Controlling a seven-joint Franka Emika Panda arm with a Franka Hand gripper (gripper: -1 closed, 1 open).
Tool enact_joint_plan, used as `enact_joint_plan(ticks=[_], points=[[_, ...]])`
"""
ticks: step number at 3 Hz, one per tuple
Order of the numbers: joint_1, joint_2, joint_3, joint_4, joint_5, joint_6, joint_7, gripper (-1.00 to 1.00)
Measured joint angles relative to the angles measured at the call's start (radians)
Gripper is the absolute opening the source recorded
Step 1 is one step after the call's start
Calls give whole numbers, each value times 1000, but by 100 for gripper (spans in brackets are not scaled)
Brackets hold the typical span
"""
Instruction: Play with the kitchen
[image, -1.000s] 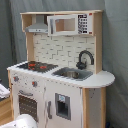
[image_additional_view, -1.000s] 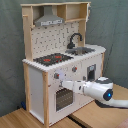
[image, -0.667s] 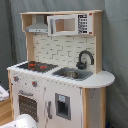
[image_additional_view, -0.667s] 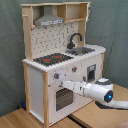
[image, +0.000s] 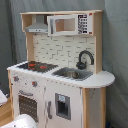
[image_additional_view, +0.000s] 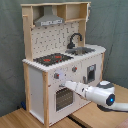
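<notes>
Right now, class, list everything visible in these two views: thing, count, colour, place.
toy kitchen: one, white and light wood, centre of both exterior views
stovetop: one, black with red rings, on the counter
sink: one, grey, in the counter beside the stovetop
faucet: one, black, behind the sink
hood: one, grey, above the stovetop
microwave: one, white, on the upper shelf
oven door: one, white with a window, below the stovetop
knobs: at least two, red-centred, above the oven door
backdrop: grey, behind the kitchen
gripper: one, white, at the oven door's top edge
</notes>
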Motion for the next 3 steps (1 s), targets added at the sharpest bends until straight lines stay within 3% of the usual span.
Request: enact_joint_plan(ticks=[3], points=[[70,0,19,-104,0,30,329,100]])
